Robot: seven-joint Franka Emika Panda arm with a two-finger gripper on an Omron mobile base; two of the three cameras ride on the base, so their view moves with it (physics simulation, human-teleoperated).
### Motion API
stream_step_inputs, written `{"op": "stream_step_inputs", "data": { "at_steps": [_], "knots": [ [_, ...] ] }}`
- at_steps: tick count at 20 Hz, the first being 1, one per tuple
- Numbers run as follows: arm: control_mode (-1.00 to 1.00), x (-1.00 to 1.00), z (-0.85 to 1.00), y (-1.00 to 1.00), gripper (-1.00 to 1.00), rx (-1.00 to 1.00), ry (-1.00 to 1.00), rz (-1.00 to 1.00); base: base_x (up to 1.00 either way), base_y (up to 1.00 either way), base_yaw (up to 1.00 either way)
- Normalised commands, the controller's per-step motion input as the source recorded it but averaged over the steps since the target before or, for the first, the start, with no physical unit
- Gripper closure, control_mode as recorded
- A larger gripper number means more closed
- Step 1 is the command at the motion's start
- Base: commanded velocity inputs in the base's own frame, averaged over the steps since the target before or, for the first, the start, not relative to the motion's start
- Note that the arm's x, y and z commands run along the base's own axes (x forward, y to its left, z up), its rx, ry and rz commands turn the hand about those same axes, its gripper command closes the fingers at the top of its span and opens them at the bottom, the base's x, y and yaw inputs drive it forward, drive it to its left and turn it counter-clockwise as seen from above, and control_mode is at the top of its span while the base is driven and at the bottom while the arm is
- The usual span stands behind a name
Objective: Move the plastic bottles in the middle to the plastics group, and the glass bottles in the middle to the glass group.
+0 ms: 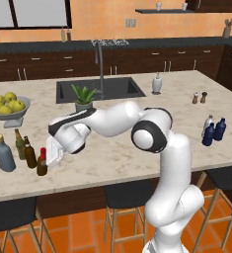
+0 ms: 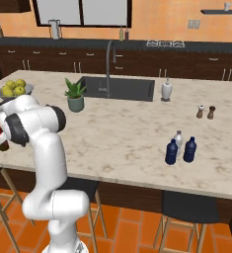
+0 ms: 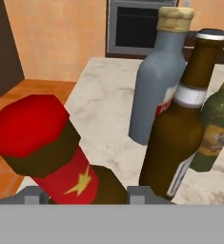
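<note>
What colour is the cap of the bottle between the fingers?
Red, best seen in the hand view.

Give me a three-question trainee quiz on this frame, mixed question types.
1. True or false: the red-capped bottle sits between the fingers.
2. How many bottles stand in the plastics group?
3. Which stands nearest the red-capped bottle: A) plain brown bottle, B) soap dispenser, C) potted plant?

Key: 1 true; 2 three; 3 A.
</note>
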Motion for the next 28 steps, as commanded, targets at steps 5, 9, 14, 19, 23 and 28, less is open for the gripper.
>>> {"op": "stream_step_inputs", "data": {
  "at_steps": [5,9,14,19,23,28],
  "knots": [
    [-1.0,-0.01,-0.44,0.02,1.0,-0.01,0.0,0.0,0.0,0.0,0.0],
    [-1.0,0.0,-0.41,0.01,1.0,-0.02,0.0,0.0,0.0,0.0,0.0],
    [-1.0,-0.02,-0.4,0.01,1.0,-0.04,0.0,0.0,0.0,0.0,0.0],
    [-1.0,-0.14,-0.44,-0.01,1.0,-0.03,0.0,0.0,0.0,0.0,0.0],
    [-1.0,-0.16,-0.43,-0.03,-1.0,-0.01,0.0,0.0,0.0,0.0,0.0],
    [-1.0,-0.18,-0.37,-0.09,-1.0,0.0,-0.03,0.0,0.0,0.0,0.0]
  ]
}}
